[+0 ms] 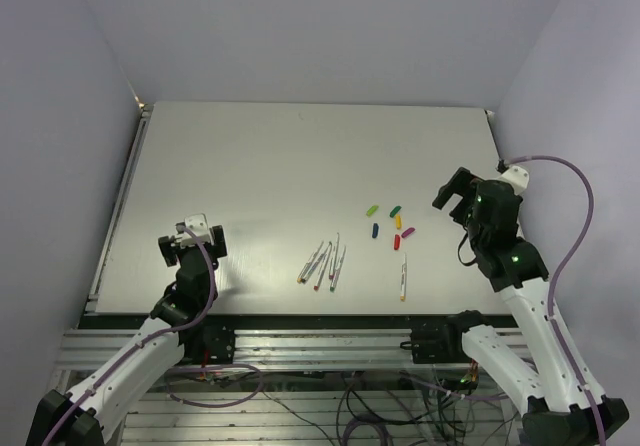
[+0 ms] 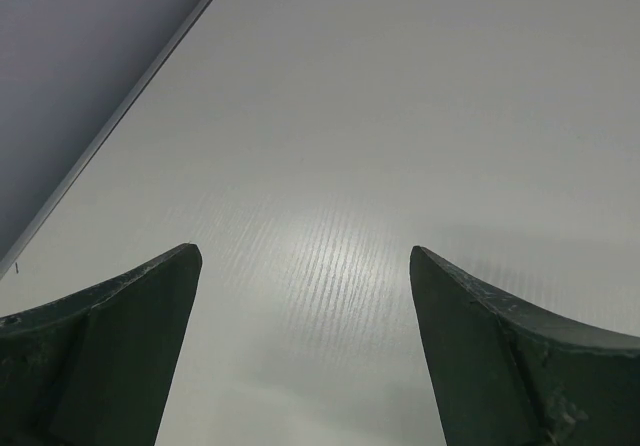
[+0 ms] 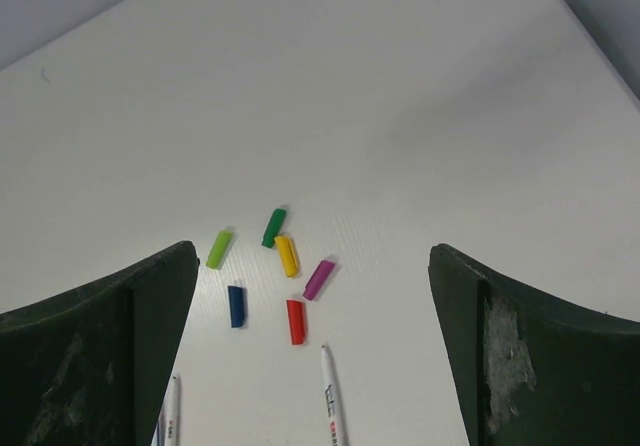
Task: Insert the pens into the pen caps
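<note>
Well, from above, my right gripper (image 1: 457,198) was wide and empty, just right of the pen caps (image 1: 392,223). My left gripper (image 1: 190,249) was wide too, well left of the pens (image 1: 323,264). A lone pen (image 1: 403,276) lay pointing near to far.

My left wrist saw only bare table (image 2: 400,116).

My right wrist saw the caps ahead, so I thought that arm was closer.
</note>
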`<state>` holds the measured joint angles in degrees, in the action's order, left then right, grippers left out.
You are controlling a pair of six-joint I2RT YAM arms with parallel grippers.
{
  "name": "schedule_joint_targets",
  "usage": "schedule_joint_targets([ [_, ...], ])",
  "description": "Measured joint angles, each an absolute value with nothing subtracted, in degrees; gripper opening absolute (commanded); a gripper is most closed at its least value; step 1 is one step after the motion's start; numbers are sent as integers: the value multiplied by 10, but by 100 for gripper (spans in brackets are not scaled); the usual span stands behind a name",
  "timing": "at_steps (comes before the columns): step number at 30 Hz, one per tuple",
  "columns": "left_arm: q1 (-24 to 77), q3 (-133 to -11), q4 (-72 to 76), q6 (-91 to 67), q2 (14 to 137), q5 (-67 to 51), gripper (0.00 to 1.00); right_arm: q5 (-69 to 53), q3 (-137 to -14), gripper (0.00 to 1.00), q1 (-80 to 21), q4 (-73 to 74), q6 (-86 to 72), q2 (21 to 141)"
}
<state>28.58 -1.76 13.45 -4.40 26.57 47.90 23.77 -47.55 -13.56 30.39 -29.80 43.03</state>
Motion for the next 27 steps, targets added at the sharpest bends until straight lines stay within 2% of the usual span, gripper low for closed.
schedule_joint_targets([
  [15, 286, -18, 134, -50, 266, 497, 96, 266, -475, 100, -136, 303, -296, 411],
  [27, 286, -18, 132, -50, 261, 499, 96, 291, -468, 100, -136, 256, -290, 311],
])
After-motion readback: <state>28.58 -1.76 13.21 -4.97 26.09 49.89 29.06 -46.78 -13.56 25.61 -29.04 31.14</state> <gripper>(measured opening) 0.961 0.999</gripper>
